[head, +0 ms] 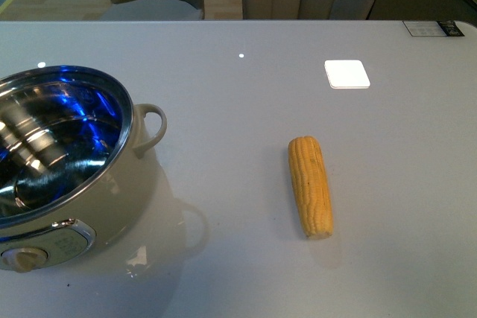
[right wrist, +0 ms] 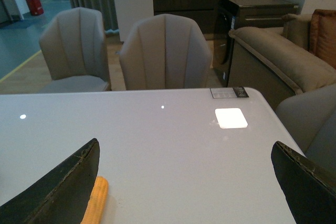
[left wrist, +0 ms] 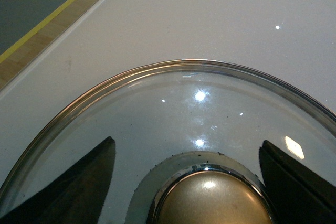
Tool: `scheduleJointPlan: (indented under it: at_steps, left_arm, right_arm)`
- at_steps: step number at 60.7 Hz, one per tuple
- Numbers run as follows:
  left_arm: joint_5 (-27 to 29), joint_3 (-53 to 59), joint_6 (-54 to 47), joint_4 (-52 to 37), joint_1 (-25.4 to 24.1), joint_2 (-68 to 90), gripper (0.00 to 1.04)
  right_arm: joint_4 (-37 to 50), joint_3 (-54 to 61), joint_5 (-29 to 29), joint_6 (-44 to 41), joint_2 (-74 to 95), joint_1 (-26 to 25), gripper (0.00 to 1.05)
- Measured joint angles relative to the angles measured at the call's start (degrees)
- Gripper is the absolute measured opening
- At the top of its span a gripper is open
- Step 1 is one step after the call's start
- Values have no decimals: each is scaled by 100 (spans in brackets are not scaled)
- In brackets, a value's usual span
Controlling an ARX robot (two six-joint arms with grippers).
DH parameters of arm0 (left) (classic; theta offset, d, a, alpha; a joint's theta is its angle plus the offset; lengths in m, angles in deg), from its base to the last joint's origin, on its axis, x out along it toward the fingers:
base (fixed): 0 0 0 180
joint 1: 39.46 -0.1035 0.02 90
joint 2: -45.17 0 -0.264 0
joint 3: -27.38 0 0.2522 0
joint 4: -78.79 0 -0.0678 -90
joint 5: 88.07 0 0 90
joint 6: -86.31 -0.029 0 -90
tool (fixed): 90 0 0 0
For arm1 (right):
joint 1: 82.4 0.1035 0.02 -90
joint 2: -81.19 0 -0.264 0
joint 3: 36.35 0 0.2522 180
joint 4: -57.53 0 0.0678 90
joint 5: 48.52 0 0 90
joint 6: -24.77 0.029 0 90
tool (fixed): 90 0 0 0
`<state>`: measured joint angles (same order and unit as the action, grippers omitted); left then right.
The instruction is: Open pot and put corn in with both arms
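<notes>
The pot stands open at the left of the counter, its steel bowl bare. Its glass lid appears to rest on the counter under the left tool, whose jaws stand apart on either side of the knob. The corn lies alone to the right of the pot, well apart from it. The right tool is high above the counter with its jaws wide, one end of the cob in its view beside one finger. The cob is probably light and stiff, but round and bumpy, so it may roll. A pinch across its middle, jaws square to its length, looks safest. The glass lid is fragile.
</notes>
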<state>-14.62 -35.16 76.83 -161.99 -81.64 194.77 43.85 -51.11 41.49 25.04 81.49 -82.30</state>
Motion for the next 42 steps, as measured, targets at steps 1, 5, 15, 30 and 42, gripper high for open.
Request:
scheduleJointPlan:
  at_steps: [1,5,15,30,42]
  left_arm:
    - [11,9,11,24,2,-48,92]
    - [42,70,37,129,15,-323,99]
    - [-20,354,358,597,66,-1694,98]
    - [-975,1436,1255,1727,205,-4607,98]
    - [-1528,1862,1744,3329,188,-6924,98]
  right_arm:
    - [0,0,0,0,2,0,96]
    - [0,0,0,0,2,0,96]
    - [0,0,0,0,0,0,96]
    - [0,0,0,0,0,0,96]
    - [0,0,0,0,2,0,96]
